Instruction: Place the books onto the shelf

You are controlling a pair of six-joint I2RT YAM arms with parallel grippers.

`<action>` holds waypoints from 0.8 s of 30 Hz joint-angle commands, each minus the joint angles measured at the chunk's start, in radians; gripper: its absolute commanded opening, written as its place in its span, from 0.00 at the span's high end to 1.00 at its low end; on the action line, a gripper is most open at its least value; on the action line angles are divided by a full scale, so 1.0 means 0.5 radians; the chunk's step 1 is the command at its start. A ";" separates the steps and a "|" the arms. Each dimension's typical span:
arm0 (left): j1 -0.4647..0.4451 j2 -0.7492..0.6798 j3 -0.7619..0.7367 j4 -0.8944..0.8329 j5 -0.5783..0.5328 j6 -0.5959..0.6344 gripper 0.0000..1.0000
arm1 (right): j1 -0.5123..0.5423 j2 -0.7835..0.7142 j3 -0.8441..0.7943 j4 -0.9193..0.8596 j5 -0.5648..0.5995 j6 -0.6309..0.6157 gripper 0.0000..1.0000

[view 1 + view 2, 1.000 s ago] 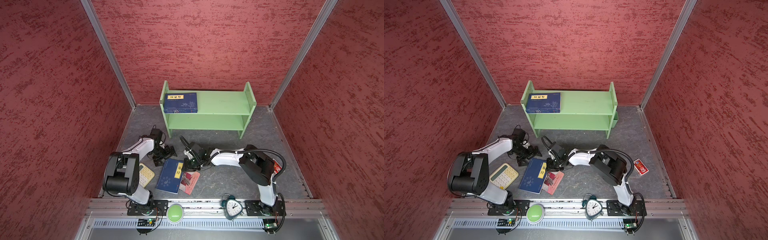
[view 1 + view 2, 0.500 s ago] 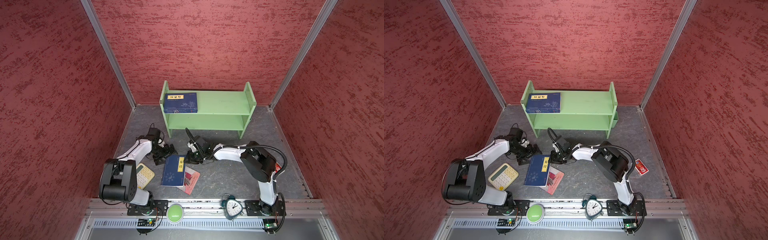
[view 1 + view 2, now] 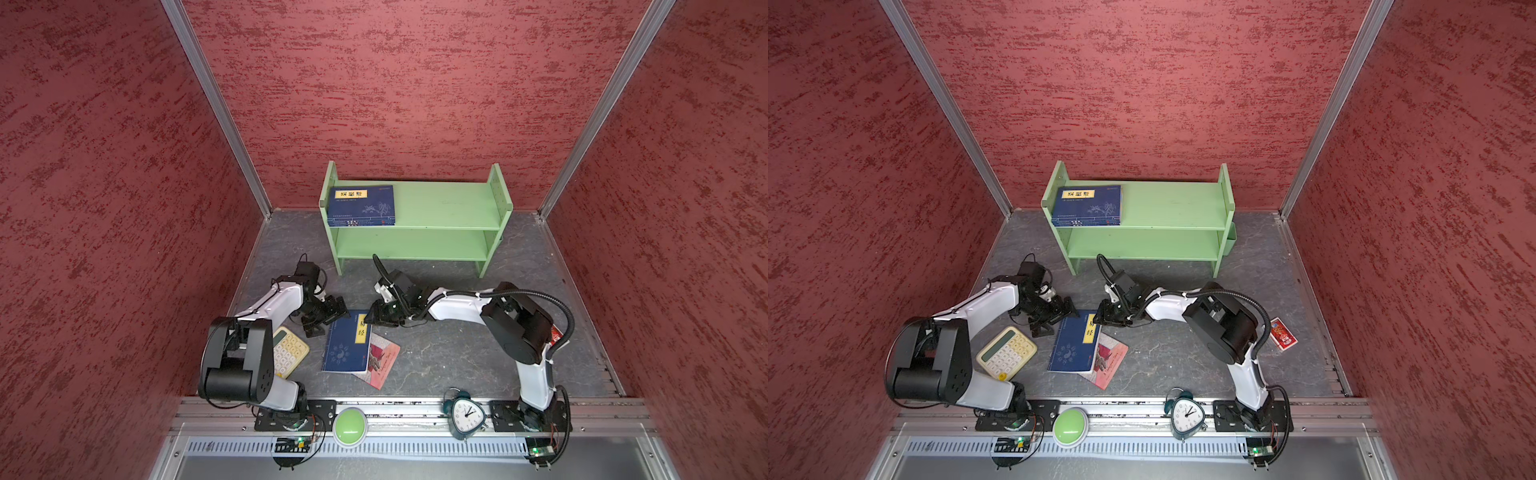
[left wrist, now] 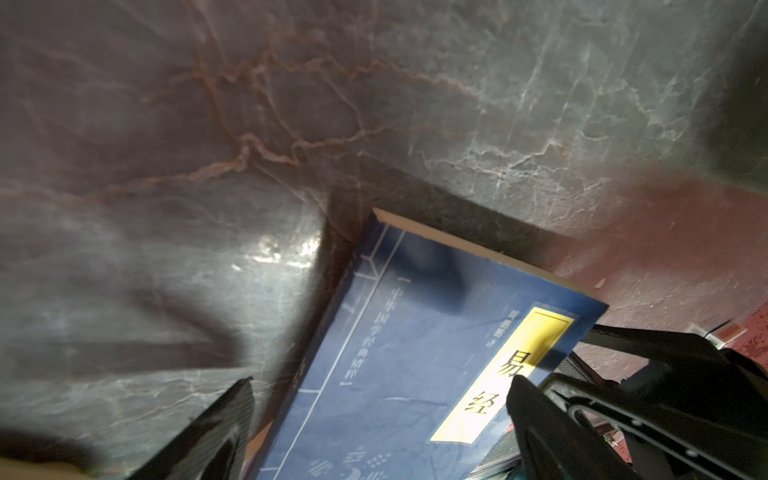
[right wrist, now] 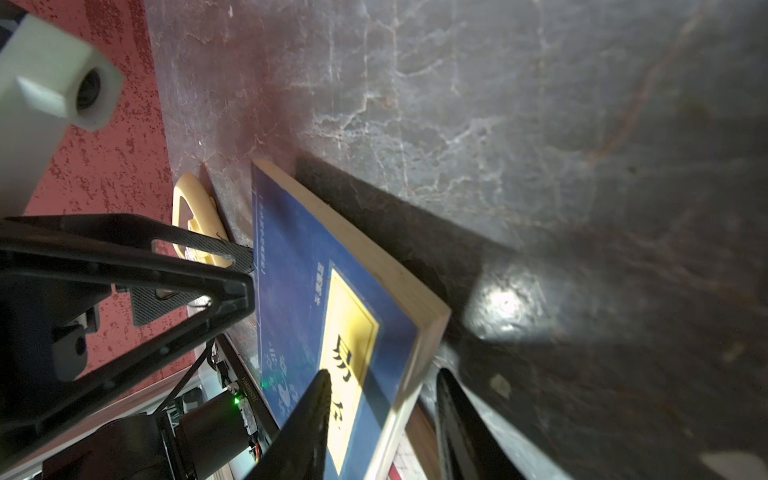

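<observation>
The navy book (image 3: 347, 348) lies flat on the gray floor (image 3: 449, 353). It covers part of the pink book (image 3: 384, 362) and sits well short of the green shelf (image 3: 449, 205). Over the last second it has swung from a slant to nearly square with the shelf.

The right gripper (image 3: 374, 319) was clamped at the book's yellow-label corner and has since let its fingers part. In the right wrist view they stand about half open astride the page edge, 1 over the cover and 1 beyond it, gripping nothing. The left gripper (image 3: 327, 318) is spread wide at the book's other far corner, also holding nothing.

We read this as a straightening nudge just finished, not a lift. Both floor books still need picking up, and the navy book now lies squared for a grasp.

On the shelf, the top tier carries a shelved book (image 3: 361, 205) at its left end. There may be another under it, but we cannot tell. The lower tier shows no book.
</observation>
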 commanded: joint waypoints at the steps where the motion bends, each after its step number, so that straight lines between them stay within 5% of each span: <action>1: -0.006 0.060 0.003 0.049 0.011 0.038 0.05 | -0.022 0.008 -0.038 0.146 -0.078 0.062 0.57; 24: 0.008 0.147 -0.018 0.164 0.218 -0.043 0.08 | -0.102 0.143 -0.113 0.532 -0.261 0.223 0.60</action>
